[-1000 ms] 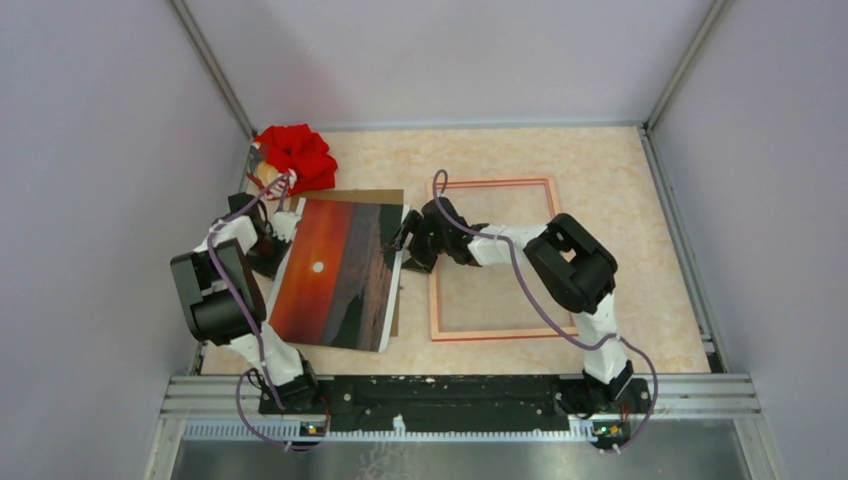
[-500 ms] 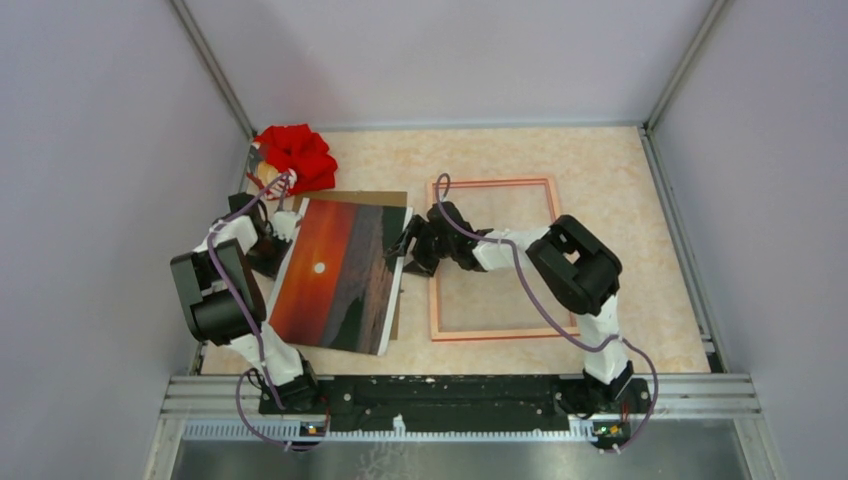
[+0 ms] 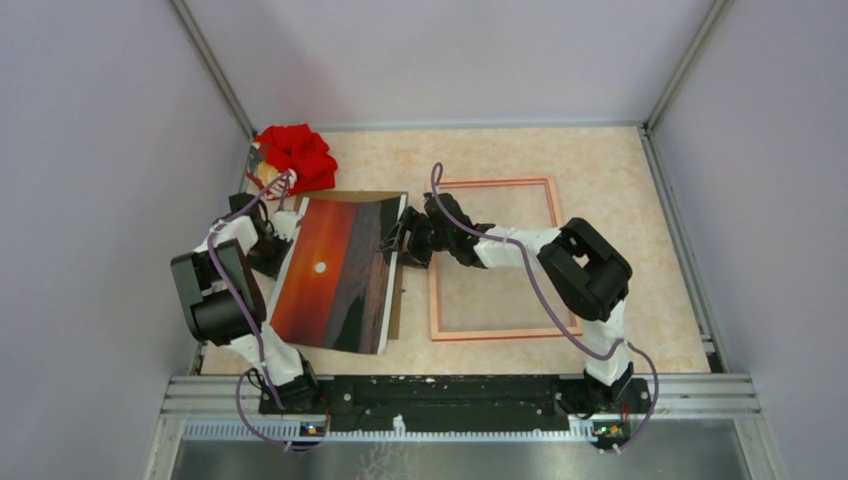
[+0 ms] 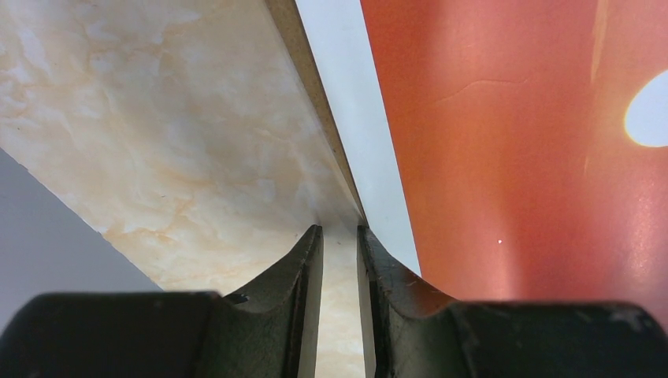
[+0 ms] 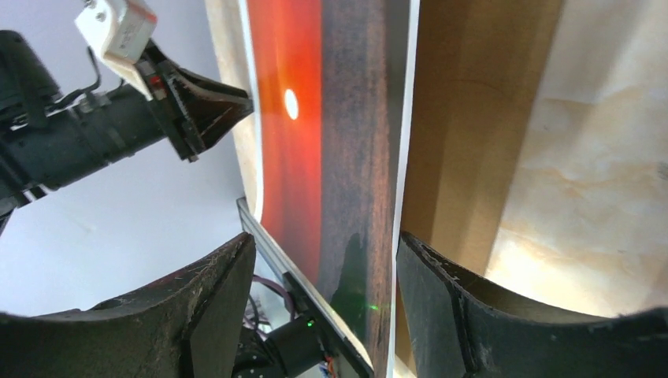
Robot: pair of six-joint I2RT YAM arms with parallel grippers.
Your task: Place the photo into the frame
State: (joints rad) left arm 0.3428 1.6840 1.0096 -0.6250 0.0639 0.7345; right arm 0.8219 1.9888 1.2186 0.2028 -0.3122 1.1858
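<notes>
Risk: bowed red-orange sunset photo print (image 3: 335, 275), unpinched between barely parted left hand (image 4: 340, 232) and wide-spread right hand (image 5: 324, 240), may slip or crease.

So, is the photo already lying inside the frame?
No, the photo lies left of the frame, over a brown backing panel, and inside the frame only the bare table shows.

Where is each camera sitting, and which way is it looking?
Top external: high behind the bases, looking down at the table; the left arm, the right arm, the photo and the frame show.
Left wrist: on the left arm, low, looking past its own fingers at the photo's edge.
Right wrist: on the right arm, looking between its own fingers across the photo to the left gripper.
Shared: every view shows the photo.
</notes>
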